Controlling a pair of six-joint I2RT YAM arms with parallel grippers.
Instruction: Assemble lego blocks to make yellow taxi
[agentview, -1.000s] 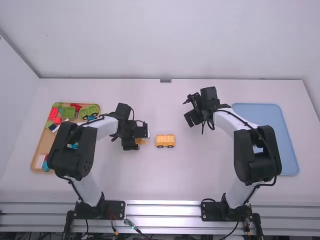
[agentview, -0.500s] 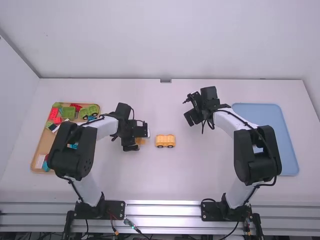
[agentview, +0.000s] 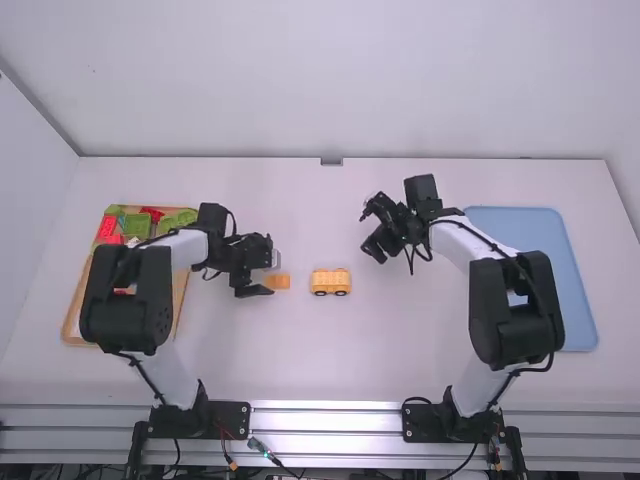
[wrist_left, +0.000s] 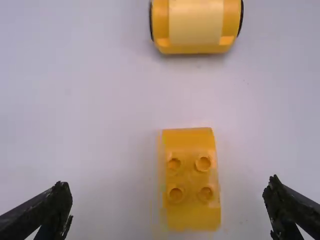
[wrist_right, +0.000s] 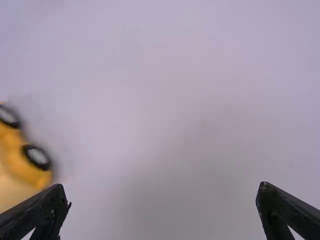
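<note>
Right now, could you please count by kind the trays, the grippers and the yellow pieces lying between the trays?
Trays: 2 (brown tray, blue tray)
Grippers: 2 (left gripper, right gripper)
Wheeled pieces: 1 (yellow car)
Wheelless pieces: 1 (yellow block)
Total: 6

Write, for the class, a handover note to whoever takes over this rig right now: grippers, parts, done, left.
Left gripper: open, fingers apart on either side of the loose yellow block, not gripping it.
Right gripper: open, holding nothing, over the table to the right of the wheeled yellow body.
Parts: loose yellow block on the table, just left of the wheeled yellow body; spare blocks in the wooden tray at far left.
Done: yellow body stands on its wheels.
Left: loose block not yet joined; probably grip it and press it on top.
</note>
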